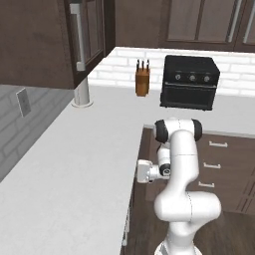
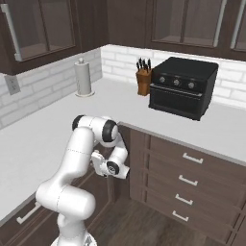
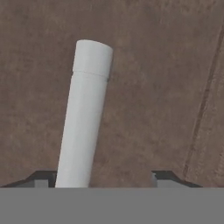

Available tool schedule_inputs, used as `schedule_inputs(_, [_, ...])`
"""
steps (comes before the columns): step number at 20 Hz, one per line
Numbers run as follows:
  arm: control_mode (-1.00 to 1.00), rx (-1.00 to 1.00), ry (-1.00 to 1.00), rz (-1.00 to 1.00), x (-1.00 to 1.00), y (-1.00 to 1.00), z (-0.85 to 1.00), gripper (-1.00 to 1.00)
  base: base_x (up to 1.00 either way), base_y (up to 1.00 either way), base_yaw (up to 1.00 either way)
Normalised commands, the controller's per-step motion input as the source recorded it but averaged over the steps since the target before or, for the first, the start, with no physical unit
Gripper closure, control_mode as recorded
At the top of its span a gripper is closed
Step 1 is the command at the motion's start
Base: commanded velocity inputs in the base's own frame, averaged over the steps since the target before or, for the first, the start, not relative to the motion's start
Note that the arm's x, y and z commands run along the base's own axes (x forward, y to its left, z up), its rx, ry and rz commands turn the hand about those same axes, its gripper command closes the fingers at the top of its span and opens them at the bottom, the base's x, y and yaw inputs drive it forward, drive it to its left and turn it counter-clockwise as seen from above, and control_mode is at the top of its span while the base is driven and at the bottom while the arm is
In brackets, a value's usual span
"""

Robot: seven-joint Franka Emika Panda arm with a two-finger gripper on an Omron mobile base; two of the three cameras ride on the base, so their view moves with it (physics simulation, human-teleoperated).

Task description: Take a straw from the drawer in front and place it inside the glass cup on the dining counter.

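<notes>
In the hand view the pale bar handle of a closed drawer rises from just inside the left fingertip (image 3: 41, 178), its long axis running across the way the gripper (image 3: 103, 179) points, over brown wood. The tips stand wide apart; whether they pinch it I cannot tell. The arm is folded low, beside the dark cabinets (image 2: 182, 182).

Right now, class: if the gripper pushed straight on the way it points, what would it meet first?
Probably the pale bar between the open gripper's fingertips, then the brown wood panel behind it; depth is unclear.
</notes>
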Motion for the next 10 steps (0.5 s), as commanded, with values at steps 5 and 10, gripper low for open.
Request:
schedule_inputs(5, [-1.00,0.00,0.00,0.00,0.00,0.00,0.00,1.00,0.00,0.00,0.00])
schedule_inputs(10, [-1.00,0.00,0.00,0.00,-0.04,-0.01,0.00,1.00,0.00,0.00,0.00])
